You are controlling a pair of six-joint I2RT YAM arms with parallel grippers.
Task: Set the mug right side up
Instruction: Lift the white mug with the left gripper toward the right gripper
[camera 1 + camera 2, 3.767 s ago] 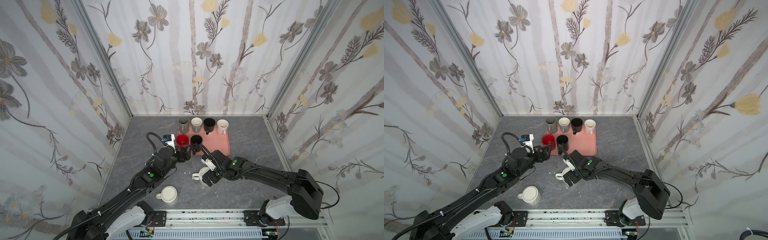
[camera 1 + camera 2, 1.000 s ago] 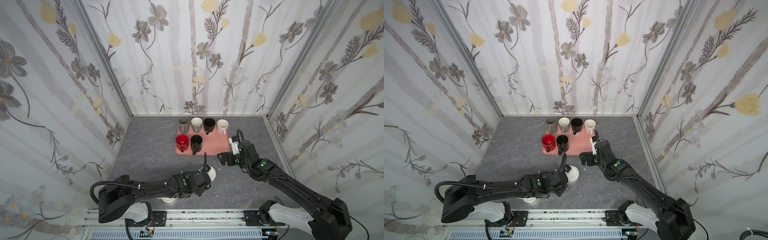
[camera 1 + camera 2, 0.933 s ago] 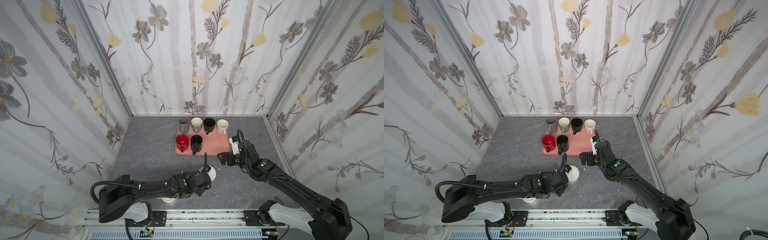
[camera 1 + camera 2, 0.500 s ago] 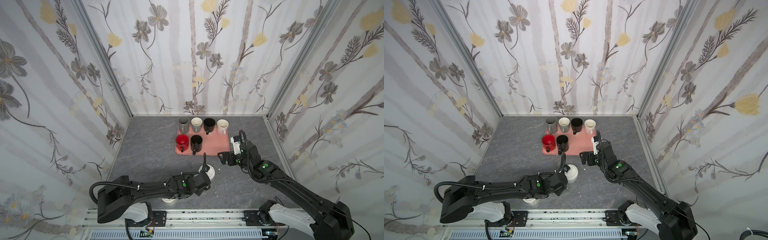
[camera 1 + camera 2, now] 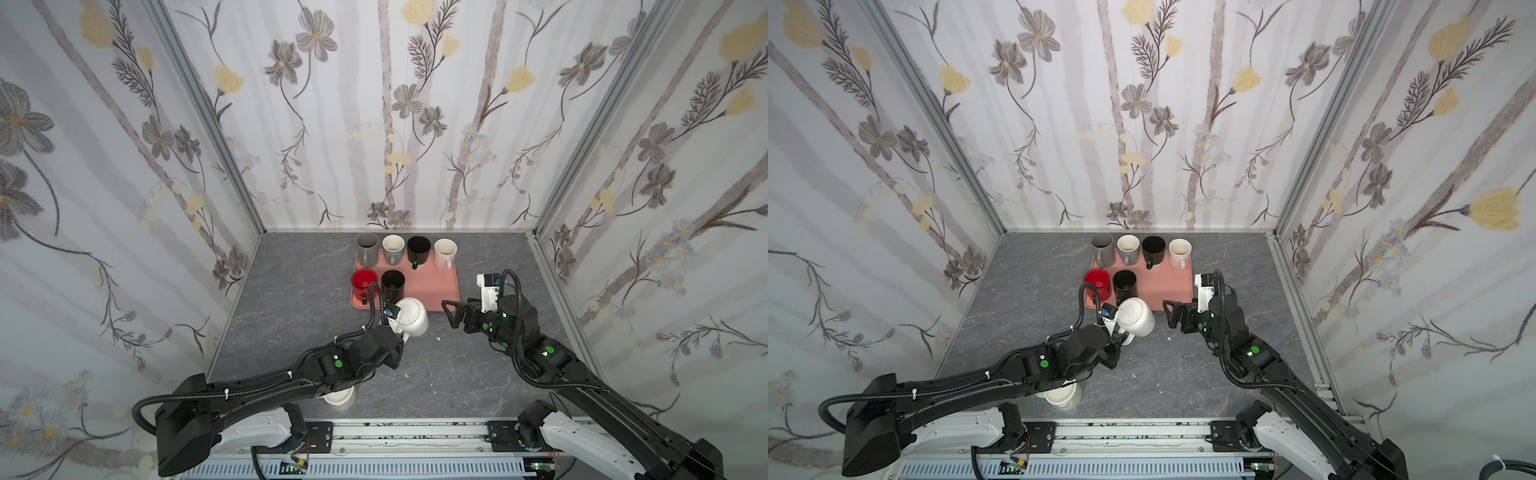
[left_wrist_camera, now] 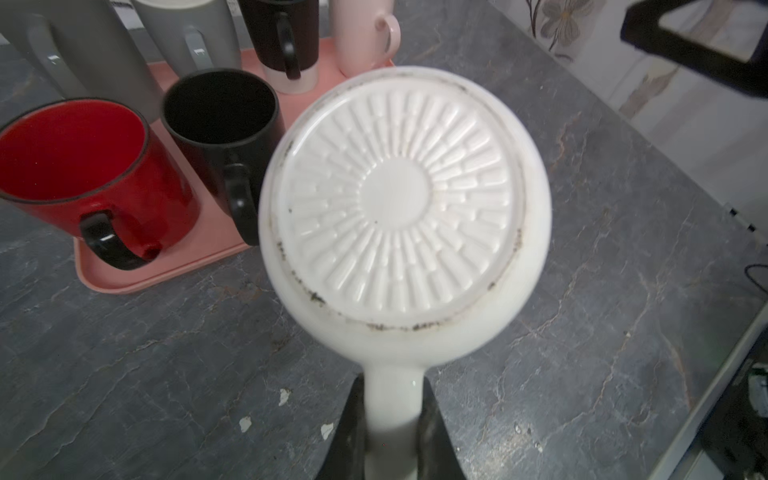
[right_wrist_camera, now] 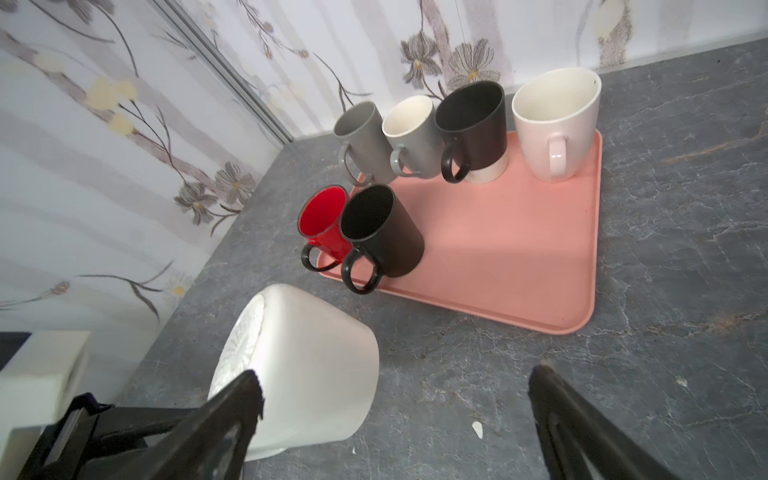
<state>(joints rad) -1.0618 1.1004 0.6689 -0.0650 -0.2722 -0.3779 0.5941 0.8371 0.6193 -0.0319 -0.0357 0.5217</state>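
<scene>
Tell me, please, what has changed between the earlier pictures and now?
The right gripper, which was at the white mug, left it and drew back to the right; it is open. The left gripper swung over from the tray, shut on the mug's handle and moved it toward the tray, tilted, ribbed base showing. The pink tray, its six mugs and the second white mug at the front edge stayed.

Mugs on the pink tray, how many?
6. Back row: dark grey mug, light grey mug, two-tone black mug, pale pink mug. Front left: red mug, all-black mug. None seems hidden.
</scene>
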